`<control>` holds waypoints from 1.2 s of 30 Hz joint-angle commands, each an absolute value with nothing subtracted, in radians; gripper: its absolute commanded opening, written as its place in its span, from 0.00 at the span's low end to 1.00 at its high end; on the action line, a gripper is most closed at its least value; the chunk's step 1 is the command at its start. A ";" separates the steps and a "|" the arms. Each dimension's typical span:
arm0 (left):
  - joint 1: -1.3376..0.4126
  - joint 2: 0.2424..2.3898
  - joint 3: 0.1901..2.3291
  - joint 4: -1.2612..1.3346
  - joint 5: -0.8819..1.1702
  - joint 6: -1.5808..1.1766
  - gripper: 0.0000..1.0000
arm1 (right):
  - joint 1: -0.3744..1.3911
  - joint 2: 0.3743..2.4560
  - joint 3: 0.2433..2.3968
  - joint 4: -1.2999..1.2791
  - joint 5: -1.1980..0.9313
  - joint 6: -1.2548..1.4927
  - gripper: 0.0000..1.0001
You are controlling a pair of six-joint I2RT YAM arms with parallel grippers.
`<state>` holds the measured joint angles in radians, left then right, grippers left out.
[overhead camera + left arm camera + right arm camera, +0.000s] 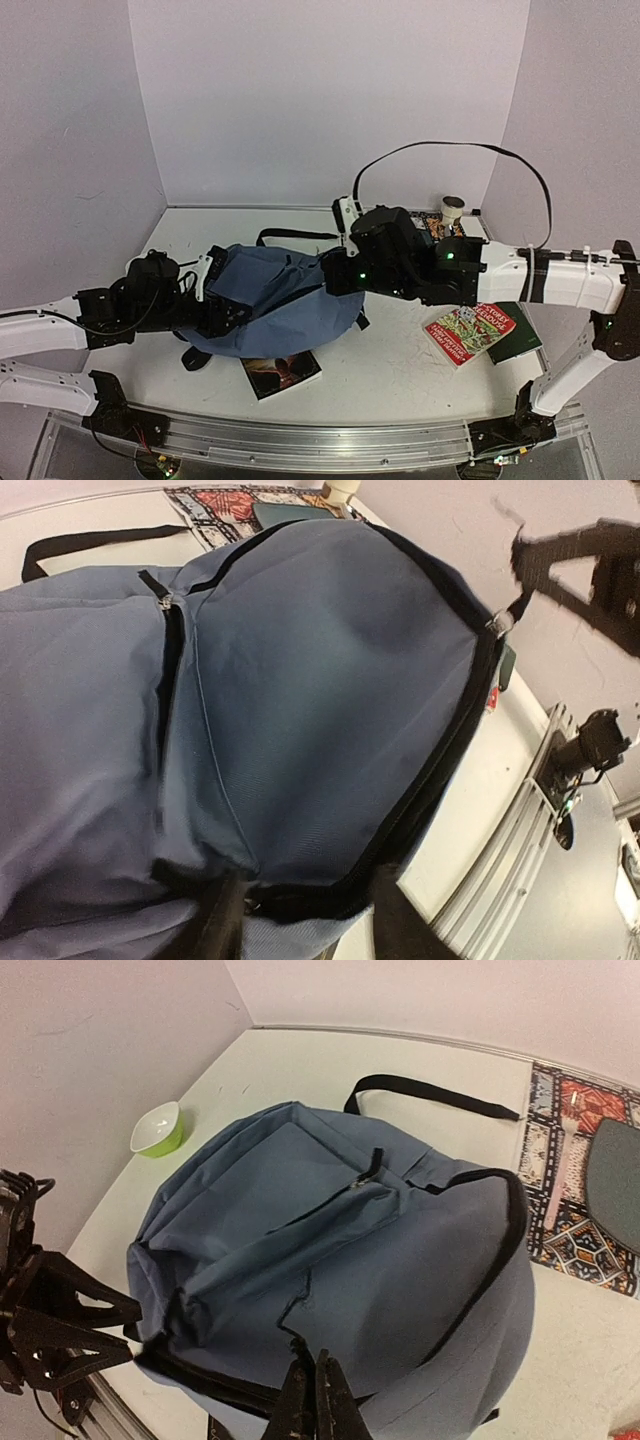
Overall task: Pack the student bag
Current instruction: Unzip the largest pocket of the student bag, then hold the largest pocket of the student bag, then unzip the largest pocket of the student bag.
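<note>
Got the student bag (275, 300) slumped mid-bench (400, 365) between both arms. Pinching its zipper pull tight with the right tool (312, 1380), probably to steady it. Straddling the black zipper seam (450, 740) with the left tool (310, 900), released, gripping nothing yet.

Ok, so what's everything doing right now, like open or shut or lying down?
student bag: lying on the table, front pocket looks zipped.
left gripper: open, astride the bag's black zip edge.
right gripper: shut, tips against the bag.
green bowl: upright, looks empty.
red book: closed, lying flat.
dark book: closed, flat beside the bag.
</note>
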<state>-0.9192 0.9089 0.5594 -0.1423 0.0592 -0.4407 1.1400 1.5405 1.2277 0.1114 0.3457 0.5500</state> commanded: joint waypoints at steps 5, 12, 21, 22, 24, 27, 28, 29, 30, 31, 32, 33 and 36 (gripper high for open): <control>-0.911 0.937 0.657 -0.097 0.224 -0.327 0.63 | 1.190 1.680 1.415 0.221 0.209 0.529 0.00; -0.913 0.974 0.691 -0.038 0.289 -0.289 0.67 | 1.203 1.734 1.495 0.222 0.177 0.529 0.00; -0.913 1.037 0.705 -0.033 0.317 -0.250 0.29 | 1.206 1.729 1.489 0.220 0.209 0.522 0.00; -0.913 1.035 0.703 -0.034 0.325 -0.251 0.22 | 1.207 1.721 1.481 0.217 0.230 0.517 0.00; -0.913 1.026 0.697 -0.036 0.341 -0.254 0.11 | 1.204 1.698 1.458 0.208 0.286 0.505 0.00; -0.913 1.002 0.679 -0.051 0.369 -0.263 0.01 | 1.182 1.660 1.417 0.178 0.360 0.501 0.00; -0.913 0.994 0.673 -0.060 0.379 -0.268 0.00 | 1.167 1.647 1.401 0.164 0.376 0.508 0.00; -0.913 0.985 0.666 -0.072 0.389 -0.274 0.00 | 1.149 1.636 1.385 0.156 0.390 0.516 0.00; -0.914 0.979 0.661 -0.083 0.396 -0.280 0.00 | 1.133 1.624 1.366 0.149 0.400 0.523 0.00; -0.914 0.971 0.656 -0.093 0.403 -0.286 0.00 | 1.113 1.613 1.346 0.144 0.410 0.530 0.00; -0.913 0.964 0.648 -0.103 0.408 -0.294 0.00 | 1.091 1.599 1.332 0.137 0.420 0.538 0.00; -0.913 0.953 0.639 -0.111 0.407 -0.304 0.00 | 1.065 1.588 1.317 0.132 0.428 0.545 0.00; -0.913 0.928 0.600 -0.116 0.385 -0.341 0.00 | 1.004 1.559 1.275 0.127 0.444 0.557 0.00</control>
<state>-0.9123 0.9823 0.6367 -0.0960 0.3531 -0.2888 1.0984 1.6441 1.3160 0.1337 0.3238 0.5355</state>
